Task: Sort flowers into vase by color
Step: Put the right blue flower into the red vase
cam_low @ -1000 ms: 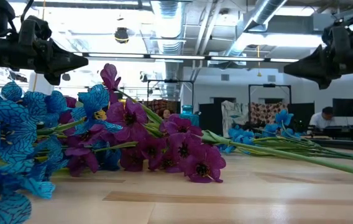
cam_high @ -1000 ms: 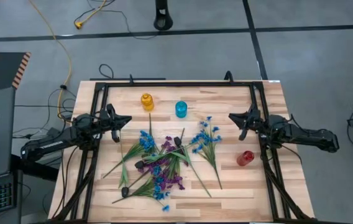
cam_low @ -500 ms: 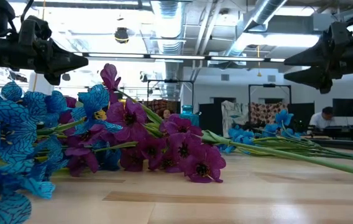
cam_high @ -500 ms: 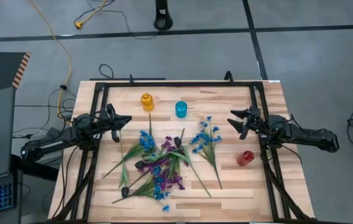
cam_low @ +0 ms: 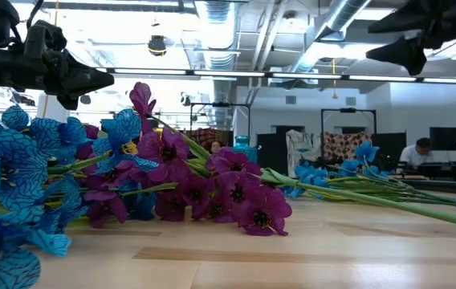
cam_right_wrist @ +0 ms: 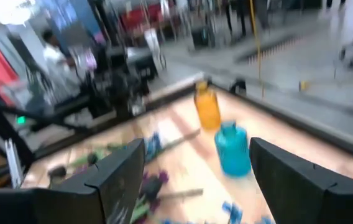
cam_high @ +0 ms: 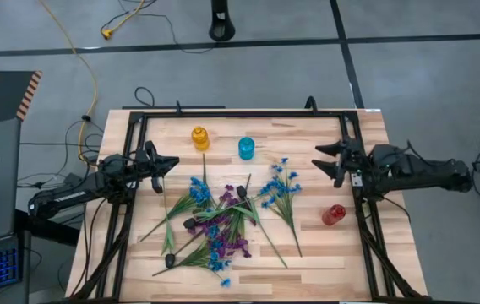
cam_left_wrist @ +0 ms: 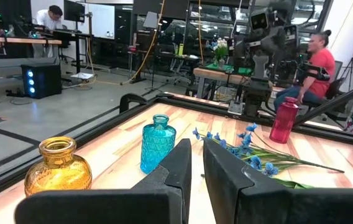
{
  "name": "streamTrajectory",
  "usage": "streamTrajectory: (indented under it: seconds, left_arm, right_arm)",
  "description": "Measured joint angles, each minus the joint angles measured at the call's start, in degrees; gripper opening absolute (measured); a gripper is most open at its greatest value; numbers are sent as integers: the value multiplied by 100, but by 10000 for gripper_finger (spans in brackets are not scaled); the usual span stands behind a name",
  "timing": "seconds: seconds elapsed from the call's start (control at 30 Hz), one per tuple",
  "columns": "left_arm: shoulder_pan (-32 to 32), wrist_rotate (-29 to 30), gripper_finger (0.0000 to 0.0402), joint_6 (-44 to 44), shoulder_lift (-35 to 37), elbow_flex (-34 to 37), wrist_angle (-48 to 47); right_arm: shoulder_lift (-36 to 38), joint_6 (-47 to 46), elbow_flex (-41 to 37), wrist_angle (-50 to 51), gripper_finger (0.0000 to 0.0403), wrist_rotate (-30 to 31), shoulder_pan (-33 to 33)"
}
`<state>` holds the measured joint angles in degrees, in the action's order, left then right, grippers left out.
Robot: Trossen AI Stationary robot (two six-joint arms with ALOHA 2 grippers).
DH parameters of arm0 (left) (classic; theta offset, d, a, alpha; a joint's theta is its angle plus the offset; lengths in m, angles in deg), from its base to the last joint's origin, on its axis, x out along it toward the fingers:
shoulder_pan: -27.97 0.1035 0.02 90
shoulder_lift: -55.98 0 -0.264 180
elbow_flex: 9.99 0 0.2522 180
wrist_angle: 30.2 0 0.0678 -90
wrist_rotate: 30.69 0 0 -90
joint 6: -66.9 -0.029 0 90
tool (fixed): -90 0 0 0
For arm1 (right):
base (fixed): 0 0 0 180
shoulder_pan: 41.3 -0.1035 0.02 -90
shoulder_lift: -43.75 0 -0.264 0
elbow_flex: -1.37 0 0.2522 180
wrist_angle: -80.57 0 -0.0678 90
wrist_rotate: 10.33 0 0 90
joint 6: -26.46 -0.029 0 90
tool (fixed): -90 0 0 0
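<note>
Opening step, nothing sorted: flowers heaped mid-table near empty vases, right gripper spread wide and bare at table's right, left gripper nearly clenched, empty; next, descend onto one stem.

flowers heaped mid-table between left tool and open-jawed right tool.

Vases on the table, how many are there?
3. The orange vase and the blue vase stand side by side near the far edge; the red vase stands alone near the right side, below the right gripper.
</note>
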<state>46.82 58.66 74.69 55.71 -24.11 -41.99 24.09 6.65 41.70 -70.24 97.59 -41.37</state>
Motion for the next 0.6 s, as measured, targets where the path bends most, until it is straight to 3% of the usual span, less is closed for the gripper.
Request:
streamTrajectory:
  seconds: [0.33,0.6]
  left_arm:
    - [-2,-2,30,0,0,0,-2]
    - [-2,0,30,9,0,0,-2]
  right_arm:
    - [-2567,-1579,2148,2482,317,-5,-414]
    - [-4363,-3041,3422,3595,317,-246,-768]
